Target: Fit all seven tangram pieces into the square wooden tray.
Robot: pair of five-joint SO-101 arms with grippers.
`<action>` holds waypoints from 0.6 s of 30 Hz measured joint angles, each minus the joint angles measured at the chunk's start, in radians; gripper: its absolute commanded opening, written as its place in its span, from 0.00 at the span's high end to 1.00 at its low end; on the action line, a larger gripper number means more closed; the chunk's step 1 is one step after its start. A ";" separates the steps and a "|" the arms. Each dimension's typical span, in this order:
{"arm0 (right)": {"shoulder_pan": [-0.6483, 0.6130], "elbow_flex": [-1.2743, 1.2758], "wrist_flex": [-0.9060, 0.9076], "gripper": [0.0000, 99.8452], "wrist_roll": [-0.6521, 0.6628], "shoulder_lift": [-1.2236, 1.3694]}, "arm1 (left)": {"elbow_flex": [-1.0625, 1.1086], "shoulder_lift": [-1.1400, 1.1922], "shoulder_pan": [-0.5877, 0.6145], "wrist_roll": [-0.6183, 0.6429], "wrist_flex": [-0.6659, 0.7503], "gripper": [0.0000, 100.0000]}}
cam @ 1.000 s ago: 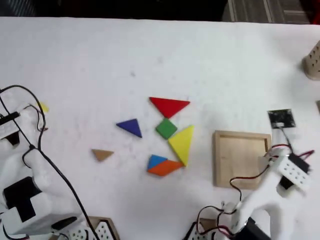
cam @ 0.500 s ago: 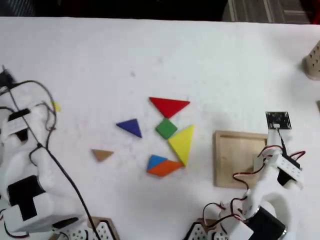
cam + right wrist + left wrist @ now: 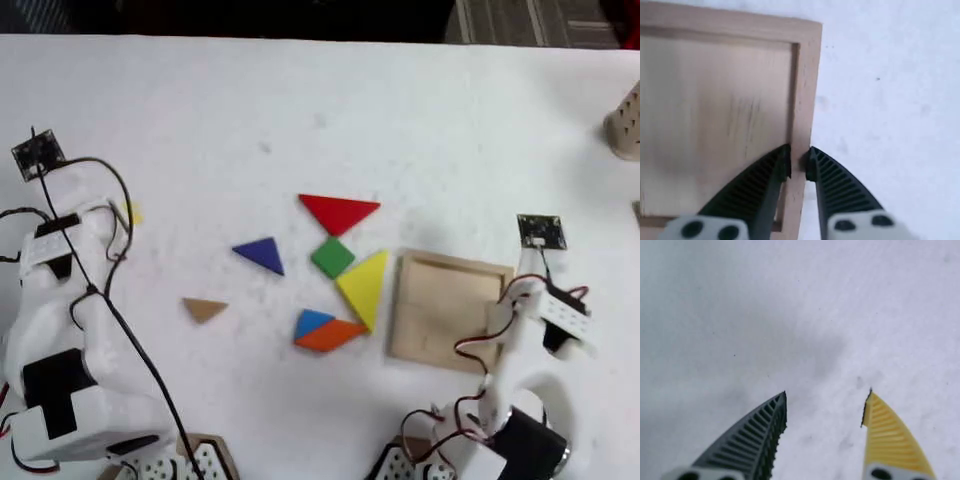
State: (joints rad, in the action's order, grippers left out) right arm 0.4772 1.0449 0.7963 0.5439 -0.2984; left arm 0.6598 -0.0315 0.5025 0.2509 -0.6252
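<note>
White cloth covers the table, and the square wooden tray (image 3: 447, 308) lies flat on it toward the right, slightly skewed and with nothing inside. Its left edge is just beside the yellow triangle (image 3: 365, 287); whether the two touch I cannot tell. The other pieces lie loose left of the tray: a red triangle (image 3: 338, 212) farthest, a green square (image 3: 332, 257), a blue triangle (image 3: 260, 254), a tan triangle (image 3: 204, 309) well apart to the left, and a light-blue piece (image 3: 312, 321) against an orange piece (image 3: 335, 336) nearest.

The tray looks stiff and light, likely to slide easily on the cloth, and its raised rim is the obvious hold. Pinched at one spot, it will probably pivot. The pieces look thin, hard and light, so each is best taken across two opposite edges.

The right gripper (image 3: 797, 162) is nearly closed, one jaw inside the tray and one outside, pinching the right-hand rim. The left gripper (image 3: 825, 395) hangs over bare cloth at the far left, jaws well apart and holding nothing.
</note>
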 measured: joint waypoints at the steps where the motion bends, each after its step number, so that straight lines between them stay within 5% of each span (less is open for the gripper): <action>1: -0.028 0.000 0.023 0.98 -0.011 -0.006 | 0.000 0.000 0.000 0.000 0.000 0.73; 6: -0.184 0.012 0.104 0.98 -0.080 -0.081 | 0.000 0.000 0.000 0.000 0.000 0.73; 18: -0.606 0.015 0.149 0.98 -0.482 -0.121 | 0.000 0.000 0.000 -0.003 0.000 0.73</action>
State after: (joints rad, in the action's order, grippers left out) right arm -0.1289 1.0602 0.9452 0.0621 -0.4196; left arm 0.6598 -0.0315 0.5025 0.2478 -0.6252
